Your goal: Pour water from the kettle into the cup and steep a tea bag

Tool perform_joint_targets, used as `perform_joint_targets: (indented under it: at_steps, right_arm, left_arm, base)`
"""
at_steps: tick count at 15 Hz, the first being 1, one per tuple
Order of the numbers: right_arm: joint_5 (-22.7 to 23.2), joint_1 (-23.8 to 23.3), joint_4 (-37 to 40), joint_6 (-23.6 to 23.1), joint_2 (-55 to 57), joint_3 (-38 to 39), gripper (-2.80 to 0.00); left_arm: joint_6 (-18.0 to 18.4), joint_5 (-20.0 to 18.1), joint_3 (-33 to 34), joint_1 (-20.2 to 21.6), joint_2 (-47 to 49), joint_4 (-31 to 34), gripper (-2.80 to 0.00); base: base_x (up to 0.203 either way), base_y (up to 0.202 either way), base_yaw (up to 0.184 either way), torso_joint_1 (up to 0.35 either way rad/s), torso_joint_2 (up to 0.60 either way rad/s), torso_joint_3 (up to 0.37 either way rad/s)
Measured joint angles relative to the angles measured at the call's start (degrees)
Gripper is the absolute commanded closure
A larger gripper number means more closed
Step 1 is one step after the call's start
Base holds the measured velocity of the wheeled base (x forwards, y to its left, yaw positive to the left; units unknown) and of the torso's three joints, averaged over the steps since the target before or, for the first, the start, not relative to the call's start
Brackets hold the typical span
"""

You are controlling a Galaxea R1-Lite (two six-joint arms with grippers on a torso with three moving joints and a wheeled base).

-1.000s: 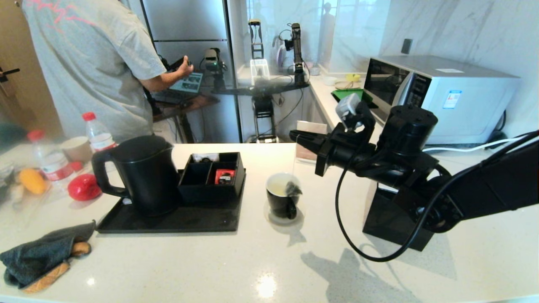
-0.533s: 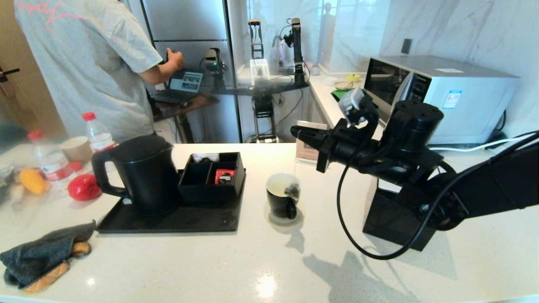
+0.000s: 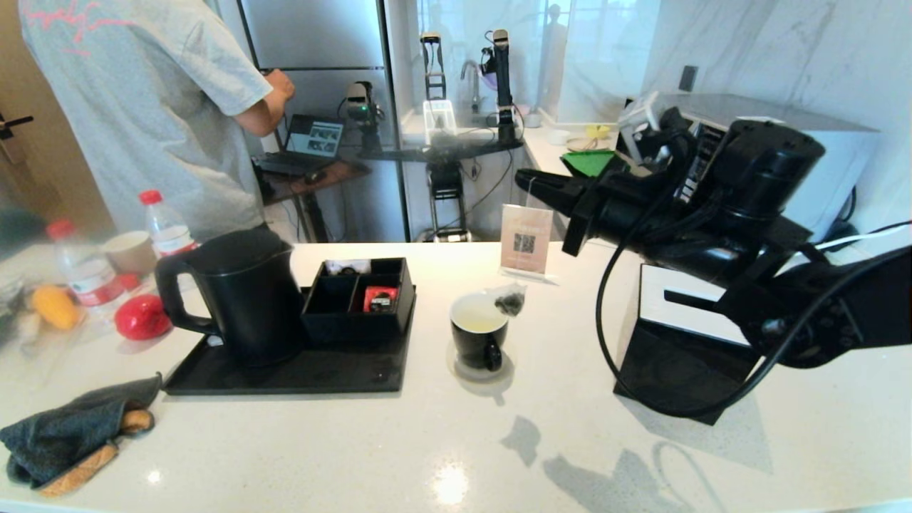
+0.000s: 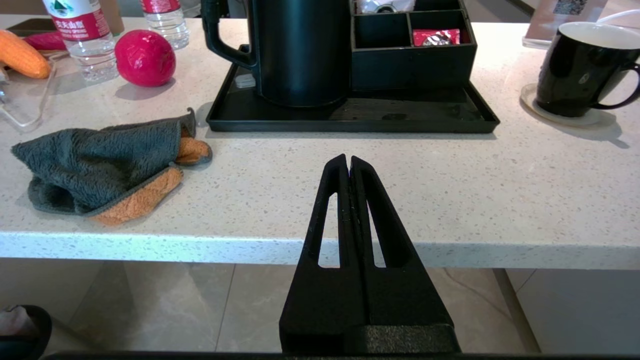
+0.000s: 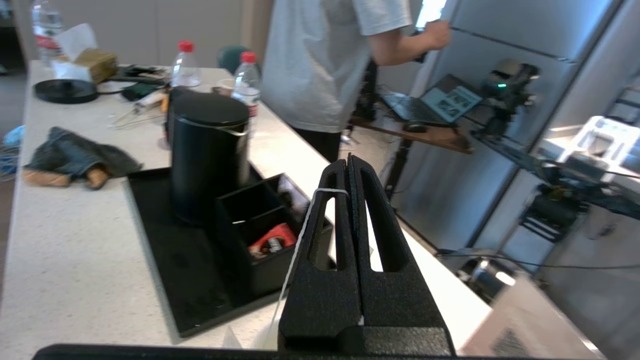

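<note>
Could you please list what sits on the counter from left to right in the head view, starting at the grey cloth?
Grey cloth → red ball → kettle → compartment box → cup with the tea bag hanging at its rim → black tissue box.

Matte black right arm [image 3: 748,214] with looping black cable, tapered slotted pincer [image 3: 531,182], and seemingly a pale wrist-mounted camera.

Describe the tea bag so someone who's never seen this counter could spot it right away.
Find the black tray with the kettle on the white counter; to its right stands a black cup on a coaster. The tea bag hangs over the cup's right rim from a thin white string pinched in the right gripper. It is a small translucent pouch of dark leaves, unlike the red packet in the tray's organizer.
</note>
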Motion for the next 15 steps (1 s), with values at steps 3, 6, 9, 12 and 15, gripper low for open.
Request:
perform_joint_targets:
  at_steps: [3, 6, 9, 12, 15]
  right_arm:
    - [-2.8, -3.0, 3.8, 0.1, -3.9, -0.1, 0.0]
    - [-12.8, -5.9, 6.9, 2.8, -7.6, -0.2, 0.0]
    - [-21.7, -10.3, 10.2, 4.2, -10.5, -0.2, 0.0]
    - [-26.8, -14.7, 15.4, 6.7, -13.6, 0.9, 0.0]
    - [-27.0, -18.0, 17.0, 7.8, -16.3, 4.4, 0.0]
  left_arm:
    - [0.0, 0.0, 0.0, 0.0, 0.0, 0.0, 0.0]
    - [0.0, 0.0, 0.0, 0.0, 0.0, 0.0, 0.0]
    - [0.0, 0.0, 0.0, 0.0, 0.0, 0.0, 0.0]
    - [0.0, 0.0, 0.0, 0.0, 0.0, 0.0, 0.0]
    - [0.0, 0.0, 0.0, 0.0, 0.0, 0.0, 0.0]
  base:
    - [0.0, 0.0, 0.0, 0.0, 0.0, 0.0]
    - [0.0, 0.0, 0.0, 0.0, 0.0, 0.0]
    - [0.0, 0.0, 0.0, 0.0, 0.0, 0.0]
    - [0.0, 0.0, 0.0, 0.0, 0.0, 0.0]
    - [0.0, 0.0, 0.0, 0.0, 0.0, 0.0]
